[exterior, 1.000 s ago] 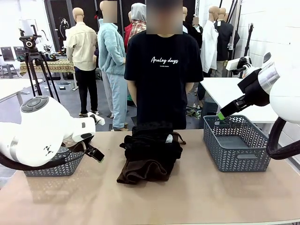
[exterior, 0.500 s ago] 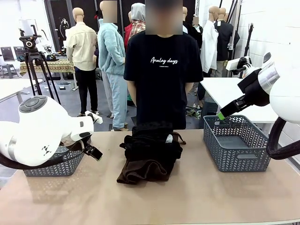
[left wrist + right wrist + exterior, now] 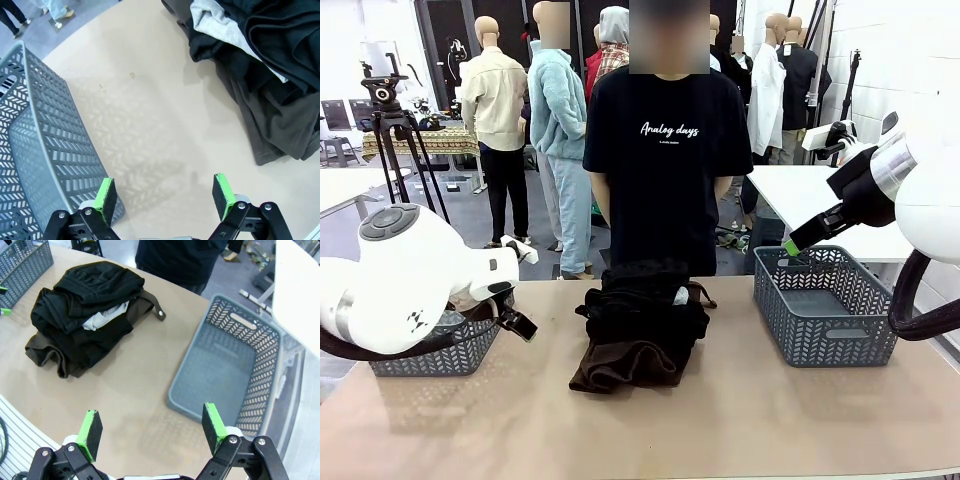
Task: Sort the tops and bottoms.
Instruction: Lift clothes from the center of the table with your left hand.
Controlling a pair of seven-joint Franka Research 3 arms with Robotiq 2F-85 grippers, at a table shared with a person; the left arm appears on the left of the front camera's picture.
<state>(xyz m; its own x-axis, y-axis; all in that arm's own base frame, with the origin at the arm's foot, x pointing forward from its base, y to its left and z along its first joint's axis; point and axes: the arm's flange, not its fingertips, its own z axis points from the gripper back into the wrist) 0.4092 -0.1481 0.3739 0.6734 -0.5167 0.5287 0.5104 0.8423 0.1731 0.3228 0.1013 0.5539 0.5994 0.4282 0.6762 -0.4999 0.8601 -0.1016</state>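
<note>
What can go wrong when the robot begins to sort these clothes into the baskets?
1. The garments lie in one tangled pile, so open jaws closing on the top black garment could lift several together.
2. The pale grey garment is mostly buried between black layers; it may be missed or dragged along.
3. The left basket stands close beside the left arm's jaws, which could knock it when moving toward the pile.
</note>
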